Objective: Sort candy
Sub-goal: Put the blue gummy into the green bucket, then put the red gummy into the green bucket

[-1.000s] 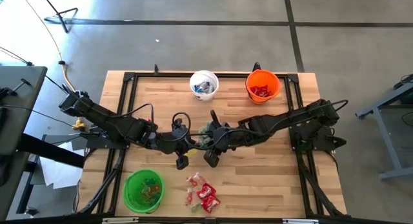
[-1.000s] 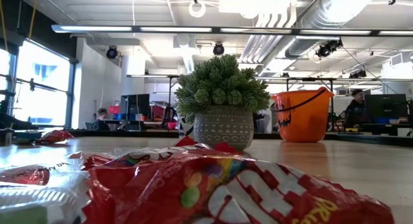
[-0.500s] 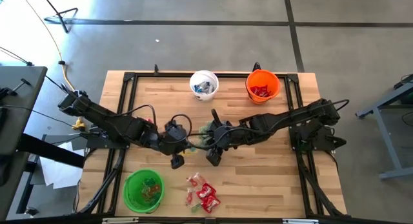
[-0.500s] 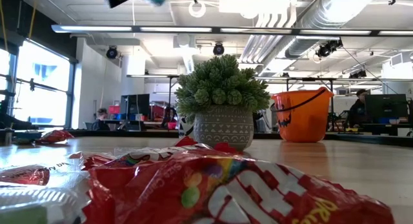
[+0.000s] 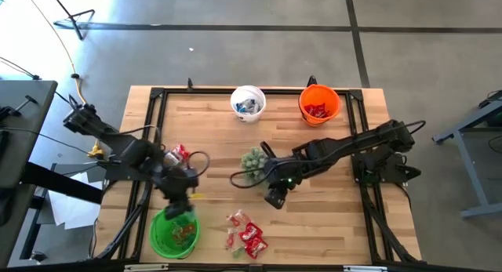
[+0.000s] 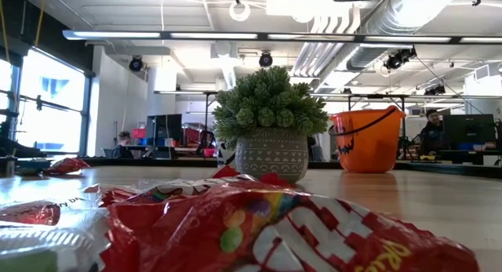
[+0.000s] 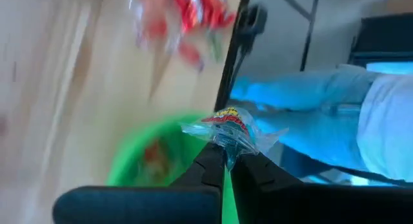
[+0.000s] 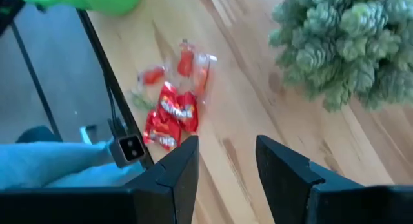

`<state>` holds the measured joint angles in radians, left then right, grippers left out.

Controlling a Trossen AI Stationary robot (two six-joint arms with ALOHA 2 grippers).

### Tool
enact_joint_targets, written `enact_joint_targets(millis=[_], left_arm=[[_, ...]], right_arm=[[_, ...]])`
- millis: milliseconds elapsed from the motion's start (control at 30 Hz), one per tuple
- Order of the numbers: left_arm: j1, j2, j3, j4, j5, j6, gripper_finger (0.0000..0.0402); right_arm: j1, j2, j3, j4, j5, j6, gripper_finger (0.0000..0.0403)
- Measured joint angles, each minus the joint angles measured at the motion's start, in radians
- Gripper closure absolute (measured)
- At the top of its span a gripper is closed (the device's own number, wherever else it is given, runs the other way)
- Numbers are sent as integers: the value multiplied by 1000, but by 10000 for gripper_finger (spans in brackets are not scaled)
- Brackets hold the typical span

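Left claw [image 7: 226, 161] is pinched tight on one small clear-wrapped candy [image 7: 231, 126] w/ red and yellow print; the wrapper sticks out past the fingertips. In the high view that claw [image 5: 181, 207] hangs right at the rim of the green bucket [image 5: 161, 239], and the left wrist view puts the bucket's green mouth [image 7: 139, 158] just under and ahead of the pinched sweet. So the relation that counts: bucket lies almost straight below the left claw, a touch further along its reach. Whether the candy is fully over the opening or only at the rim I can't tell; wrist view is smeared.

Right claw [image 5: 273, 197] stands part open w/ nothing between the fingers [image 8: 179, 164]. The loose pile of red packets [image 5: 249, 236] and paler sweets on the worktop lies ahead of and below it, toward the front edge, near but not touching. Right arm is the nearer one to that pile. The spiky green plant [image 5: 252, 160] sits close beside the right claw, on the side away from the pile.

Judgement: left is about to drop; right is free for the next pick.
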<state>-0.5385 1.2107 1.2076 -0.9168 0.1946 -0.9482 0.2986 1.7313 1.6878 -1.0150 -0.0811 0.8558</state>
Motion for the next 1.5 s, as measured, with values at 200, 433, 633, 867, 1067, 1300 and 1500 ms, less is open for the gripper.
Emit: enact_joint_targets(millis=[200, 433, 633, 867, 1067, 1300, 1500], left_arm=[[-214, -32, 0, -77, -65, -313, 401], [-364, 21, 0, -76, -180, -410, 397], [-371, 73, 0, -101, -177, -368, 357], [-343, 103, 0, -121, -173, -323, 307], [-318, 79, 2, -45, -174, -250, 296], [-281, 80, 1, -48, -261, 6, 304], [-171, 82, 1, 46, -457, 193, 305]], right_arm=[[45, 1, 0, -14, -6, 0, 253], [83, 2, 0, -16, -6, 42, 253], [79, 2, 0, -20, -6, 66, 253], [75, 3, 0, -20, -6, 88, 253], [77, 3, 0, -7, -6, 159, 253], [114, 3, 0, -39, -2, 182, 253], [198, 4, 0, -200, -2, 300, 253]])
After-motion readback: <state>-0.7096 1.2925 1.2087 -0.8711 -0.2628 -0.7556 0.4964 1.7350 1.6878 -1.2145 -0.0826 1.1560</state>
